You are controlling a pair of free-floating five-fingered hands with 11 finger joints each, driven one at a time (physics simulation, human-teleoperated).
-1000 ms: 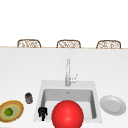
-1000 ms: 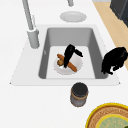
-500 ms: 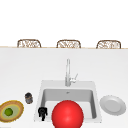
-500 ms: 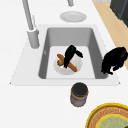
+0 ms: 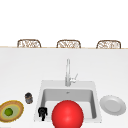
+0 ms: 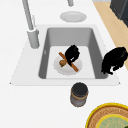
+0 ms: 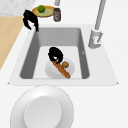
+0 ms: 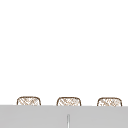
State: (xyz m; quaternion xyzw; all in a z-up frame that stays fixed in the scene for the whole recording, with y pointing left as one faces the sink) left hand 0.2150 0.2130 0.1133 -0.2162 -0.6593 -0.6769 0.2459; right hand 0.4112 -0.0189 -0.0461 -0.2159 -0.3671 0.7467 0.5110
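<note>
A white plate [image 6: 75,68] [image 7: 50,71] lies on the sink's floor, bearing a long brown stick [image 6: 74,67] [image 7: 63,72] and a small round brown item [image 6: 62,63] [image 7: 65,64]. My right hand [image 6: 72,53] [image 7: 55,55] is down in the basin, fingers curled over the middle of the stick. The left hand [image 5: 42,112] [image 6: 113,60] [image 7: 31,18] hovers at the sink's front left corner with its fingers hanging loosely and nothing in them. A red ball [image 5: 67,114] in the front view covers the middle of the basin.
A tall faucet [image 5: 67,72] [image 6: 30,22] [image 7: 97,27] stands behind the sink [image 5: 45,85]. A dark jar [image 5: 28,97] [image 6: 79,94] and a yellow bowl [image 5: 16,113] holding a green fruit [image 5: 9,112] sit to the left. An empty white plate [image 5: 113,105] [image 7: 41,107] lies to the right.
</note>
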